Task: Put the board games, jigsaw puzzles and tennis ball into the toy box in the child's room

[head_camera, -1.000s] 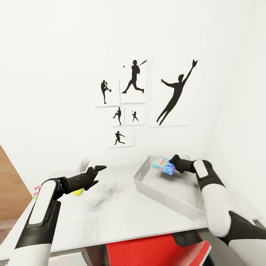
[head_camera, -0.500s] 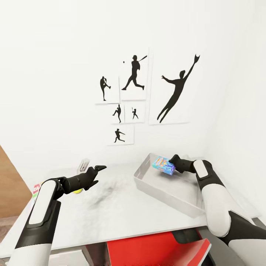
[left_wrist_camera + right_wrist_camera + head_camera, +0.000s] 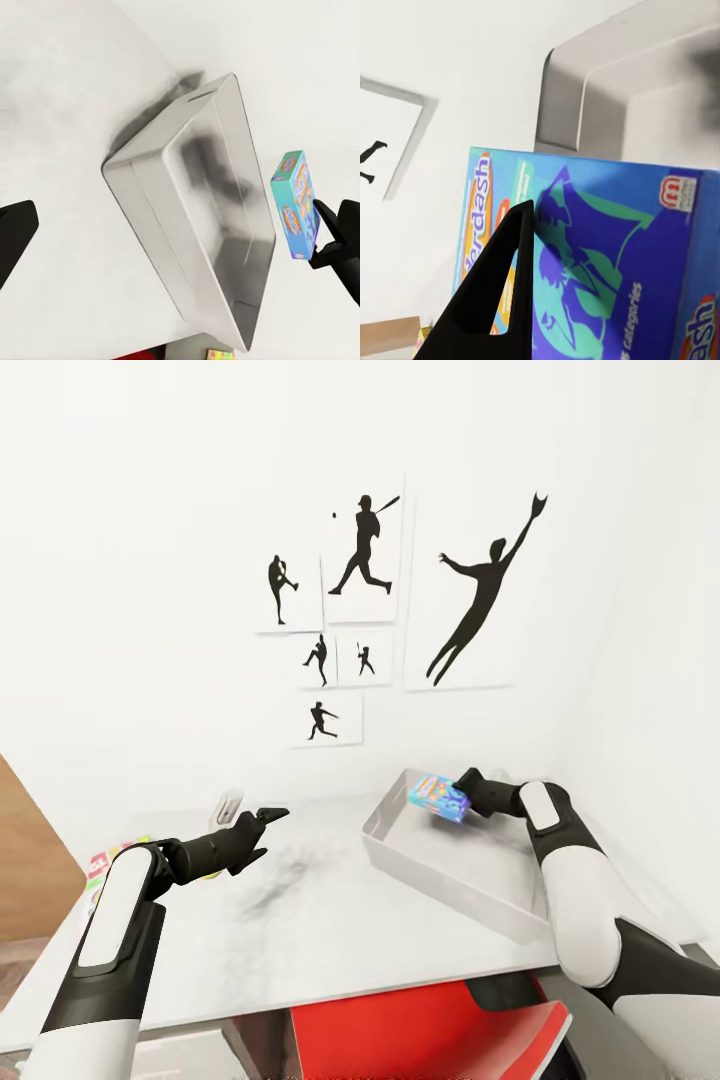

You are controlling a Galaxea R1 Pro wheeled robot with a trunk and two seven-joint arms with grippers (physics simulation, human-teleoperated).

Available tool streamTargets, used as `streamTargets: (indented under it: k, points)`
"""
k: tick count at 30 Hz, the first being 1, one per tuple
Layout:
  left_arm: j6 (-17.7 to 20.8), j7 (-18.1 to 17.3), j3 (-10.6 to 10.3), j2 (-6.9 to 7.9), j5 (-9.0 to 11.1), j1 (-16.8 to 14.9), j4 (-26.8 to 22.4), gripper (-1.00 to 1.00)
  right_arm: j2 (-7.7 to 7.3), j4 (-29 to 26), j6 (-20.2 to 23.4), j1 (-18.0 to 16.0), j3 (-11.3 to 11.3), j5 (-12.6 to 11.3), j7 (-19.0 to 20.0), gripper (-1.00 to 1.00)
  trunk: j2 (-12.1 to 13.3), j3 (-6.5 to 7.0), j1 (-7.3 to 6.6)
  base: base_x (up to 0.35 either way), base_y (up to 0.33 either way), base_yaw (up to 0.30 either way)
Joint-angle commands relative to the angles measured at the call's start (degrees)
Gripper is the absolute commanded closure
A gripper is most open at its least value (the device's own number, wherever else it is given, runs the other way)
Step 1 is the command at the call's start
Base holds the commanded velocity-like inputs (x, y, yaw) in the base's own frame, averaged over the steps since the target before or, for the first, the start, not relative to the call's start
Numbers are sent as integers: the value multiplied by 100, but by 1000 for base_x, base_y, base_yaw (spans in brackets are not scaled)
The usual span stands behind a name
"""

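One board game (image 3: pixel 437 798) gripped by right hand (image 3: pixel 462 797), tilted above toy box (image 3: pixel 470 865); left hand (image 3: pixel 262 828) open.

Your robot's body: two white-and-black arms.
Each arm wears smooth white shells over black joints and tapers to a matte black wrist; your left gripper (image 3: pixel 268 817) and right gripper (image 3: pixel 466 789) end in slim, pointed black fingers (image 3: pixel 502 296).

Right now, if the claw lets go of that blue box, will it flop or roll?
Probably neither. The blue game box has flat faces and sharp corners, so it looks stiff. Held by the right claw over the grey bin, it would likely drop in flat.
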Motion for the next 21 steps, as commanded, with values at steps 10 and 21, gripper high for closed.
streamTargets:
  k: [10, 21]
  points:
    - [22, 59, 11, -8, 53, -9, -4, -100, 102, 12, 18, -67, -29, 26, 54, 100, -14, -106, 4, 0, 0, 0]
    - [22, 59, 11, -9, 48, -9, -4, -100, 144, 14, 18, -83, -28, 29, 55, 100, -14, -209, 4, 0, 0, 0]
